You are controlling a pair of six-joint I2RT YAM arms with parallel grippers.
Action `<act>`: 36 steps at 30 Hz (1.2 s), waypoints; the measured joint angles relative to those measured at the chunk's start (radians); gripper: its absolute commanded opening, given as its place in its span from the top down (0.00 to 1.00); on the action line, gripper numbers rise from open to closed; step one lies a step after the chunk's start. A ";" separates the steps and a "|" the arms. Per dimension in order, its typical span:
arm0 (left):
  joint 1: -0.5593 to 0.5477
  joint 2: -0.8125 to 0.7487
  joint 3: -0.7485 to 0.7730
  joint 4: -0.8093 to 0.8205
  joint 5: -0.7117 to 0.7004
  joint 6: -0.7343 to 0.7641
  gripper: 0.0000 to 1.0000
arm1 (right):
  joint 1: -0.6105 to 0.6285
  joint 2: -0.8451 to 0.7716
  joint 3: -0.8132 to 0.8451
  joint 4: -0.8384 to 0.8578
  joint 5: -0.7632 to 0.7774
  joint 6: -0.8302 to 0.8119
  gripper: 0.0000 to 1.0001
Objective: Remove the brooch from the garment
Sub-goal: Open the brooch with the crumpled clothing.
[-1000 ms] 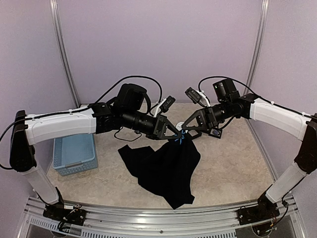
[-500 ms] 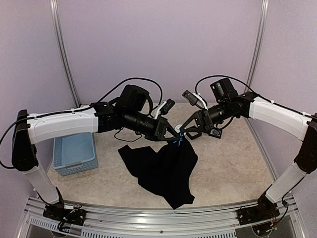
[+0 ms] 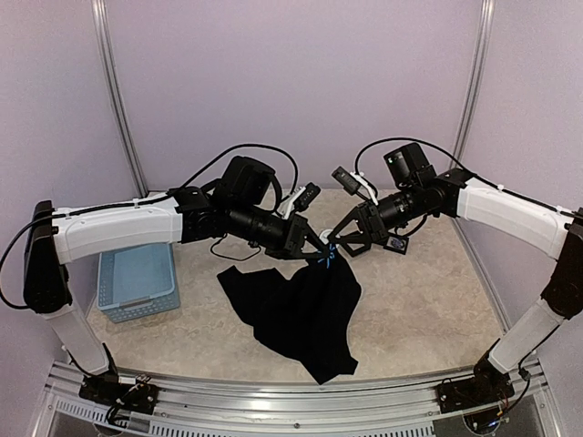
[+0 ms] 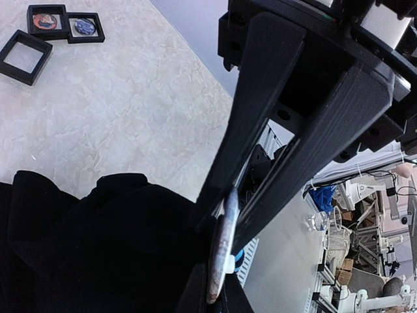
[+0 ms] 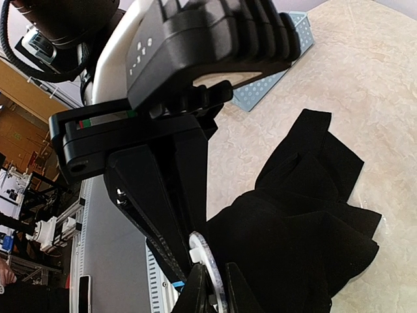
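No legible text, number, brand or sign in any view. The small blue mark [image 3: 330,257] at the neck of the black cloth garment [image 3: 301,309] carries no readable characters (too small to resolve). The coloured discs [image 4: 85,26] in the black square frames [image 4: 47,21] show only blurred patterns.

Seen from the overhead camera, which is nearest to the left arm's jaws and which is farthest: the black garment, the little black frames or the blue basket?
1. Garment: gripped in the jaws of the left gripper, hanging below it.
2. Little black frames: to its right, under the other arm.
3. Blue basket: far left, by the table edge.
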 measured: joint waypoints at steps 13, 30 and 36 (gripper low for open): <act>0.012 -0.020 -0.069 0.083 0.027 -0.038 1.00 | 0.003 -0.001 -0.030 0.055 0.025 0.003 0.64; 0.022 -0.096 -0.155 0.138 0.041 -0.051 1.00 | -0.073 -0.109 -0.066 0.253 -0.080 0.192 0.47; 0.022 -0.096 -0.154 0.140 0.042 -0.051 1.00 | -0.073 -0.081 -0.067 0.166 -0.078 0.143 0.54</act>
